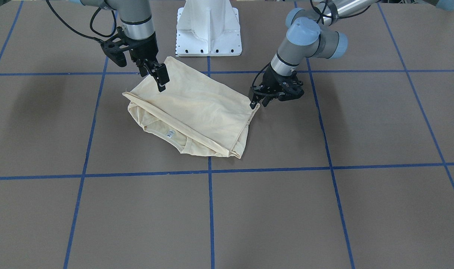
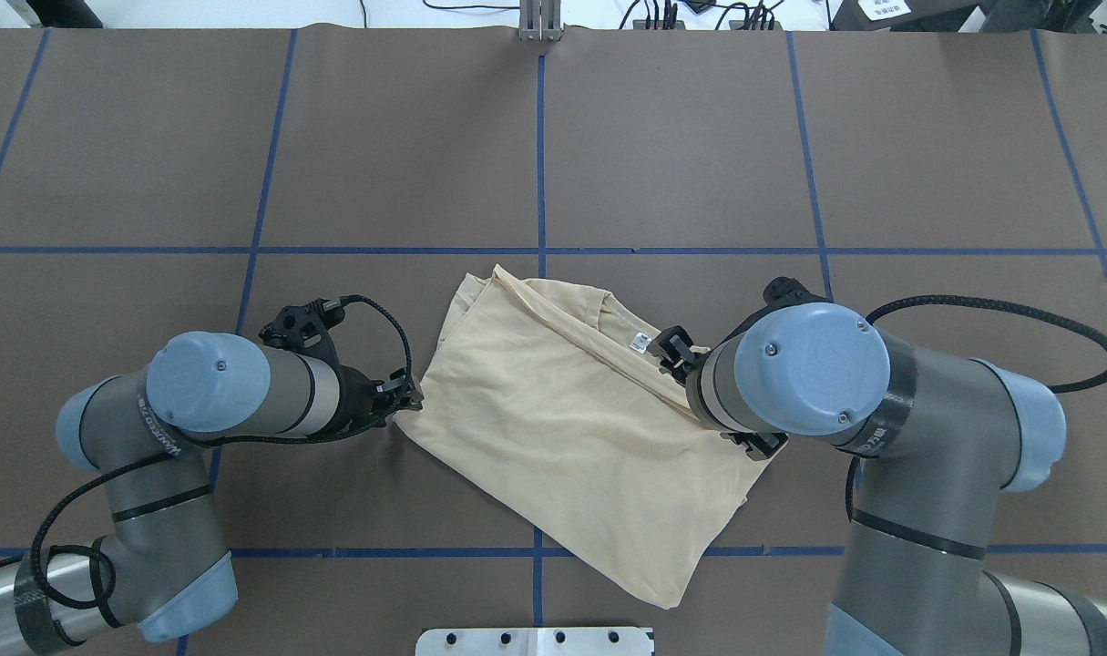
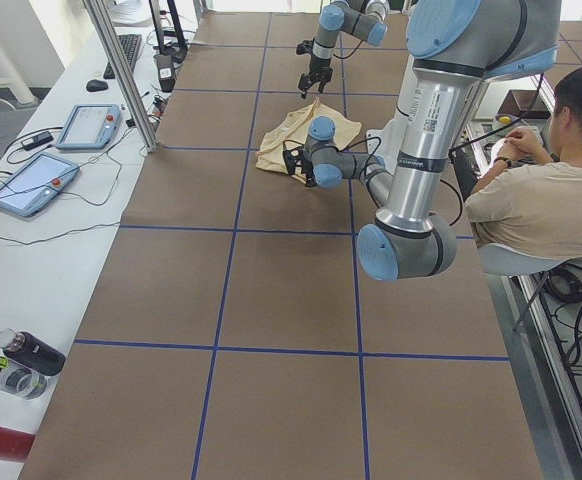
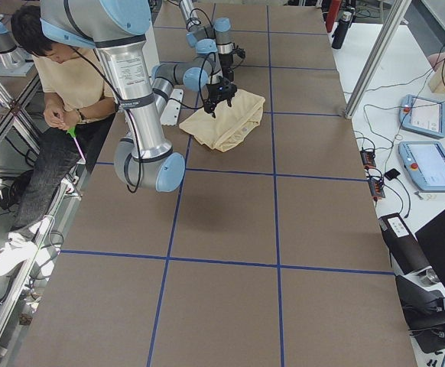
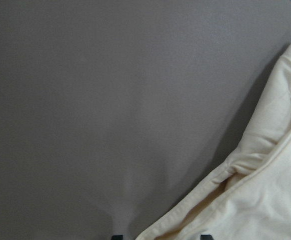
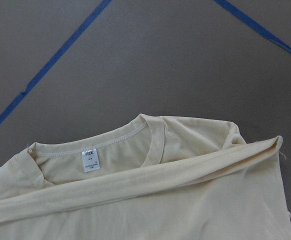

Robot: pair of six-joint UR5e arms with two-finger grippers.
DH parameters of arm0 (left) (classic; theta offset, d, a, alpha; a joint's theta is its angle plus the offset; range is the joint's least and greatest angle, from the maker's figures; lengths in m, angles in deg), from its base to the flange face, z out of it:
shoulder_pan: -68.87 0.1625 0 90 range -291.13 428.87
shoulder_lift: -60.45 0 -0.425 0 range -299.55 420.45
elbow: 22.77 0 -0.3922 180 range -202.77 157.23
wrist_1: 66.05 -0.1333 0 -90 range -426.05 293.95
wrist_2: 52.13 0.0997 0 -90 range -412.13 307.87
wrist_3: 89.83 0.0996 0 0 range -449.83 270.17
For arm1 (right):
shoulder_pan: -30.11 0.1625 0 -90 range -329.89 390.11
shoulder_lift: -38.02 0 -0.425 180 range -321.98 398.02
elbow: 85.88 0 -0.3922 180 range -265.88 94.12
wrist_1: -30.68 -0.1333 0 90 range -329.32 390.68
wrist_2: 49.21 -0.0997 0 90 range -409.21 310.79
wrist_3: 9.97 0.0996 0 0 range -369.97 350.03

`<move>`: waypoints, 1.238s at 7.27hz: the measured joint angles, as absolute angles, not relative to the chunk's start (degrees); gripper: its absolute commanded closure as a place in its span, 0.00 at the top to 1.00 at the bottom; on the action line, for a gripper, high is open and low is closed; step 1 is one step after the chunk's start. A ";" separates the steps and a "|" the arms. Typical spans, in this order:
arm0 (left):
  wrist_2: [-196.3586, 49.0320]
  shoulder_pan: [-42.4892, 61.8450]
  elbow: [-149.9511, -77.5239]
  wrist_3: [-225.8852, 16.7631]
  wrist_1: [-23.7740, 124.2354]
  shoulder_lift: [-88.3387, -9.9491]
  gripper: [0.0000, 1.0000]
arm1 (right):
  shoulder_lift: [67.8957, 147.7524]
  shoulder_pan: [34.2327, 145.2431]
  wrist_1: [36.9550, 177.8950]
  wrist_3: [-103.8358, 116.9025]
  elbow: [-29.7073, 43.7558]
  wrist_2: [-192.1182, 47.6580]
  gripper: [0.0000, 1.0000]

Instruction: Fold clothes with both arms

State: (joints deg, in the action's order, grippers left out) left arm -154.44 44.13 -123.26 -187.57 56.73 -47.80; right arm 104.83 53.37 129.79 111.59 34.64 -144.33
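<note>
In the front-facing view the cream T-shirt [image 1: 200, 104] lies folded in the middle of the table [image 1: 324, 209], at 6 o'clock from the white pedestal [image 1: 209, 28]. Its neck label [image 1: 170, 133] is toward the shirt's 7 o'clock edge. The right gripper [image 1: 160, 80] hangs over the shirt's 11 o'clock corner with its fingers apart, gripping nothing. The left gripper [image 1: 257, 101] is low at the shirt's 3 o'clock corner, right at the fabric edge.

From overhead, the T-shirt [image 2: 562, 428] straddles the lengthwise blue tape line [image 2: 540, 164]. The left gripper [image 2: 407, 401] meets the shirt's 9 o'clock corner. The right gripper [image 2: 676, 351] is at 2 o'clock, just beside the label and mostly hidden under its own wrist.

In the left side view the T-shirt [image 3: 316, 125] lies far down the table, and a seated person [image 3: 541, 190] is at 3 o'clock.

In the right side view the right gripper is above the T-shirt [image 4: 230, 126], and the person is at 10 o'clock.

The left wrist camera shows the shirt's hem at 4 to 5 o'clock. Two fingertips [image 5: 116, 237] at 6 o'clock stand moderately apart with the hem lying between them, not pinched.

The right wrist camera looks down on the neckline and label, with a long folded ridge of cloth crossing below them.
</note>
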 measured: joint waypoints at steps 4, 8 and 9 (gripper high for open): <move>-154.18 44.26 -123.15 -187.56 56.73 -47.37 0.46 | 104.98 53.40 129.82 111.56 34.18 -144.31 1.00; -154.17 44.34 -123.25 -187.77 56.74 -47.11 0.00 | 104.87 53.50 129.77 111.42 33.60 -144.28 1.00; -154.17 44.34 -123.28 -188.44 56.73 -47.07 0.00 | 104.82 53.52 129.74 111.41 33.38 -144.25 1.00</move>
State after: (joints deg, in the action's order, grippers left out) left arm -154.17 44.34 -123.28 -188.44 56.73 -47.07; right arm 104.82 53.52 129.74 111.41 33.38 -144.25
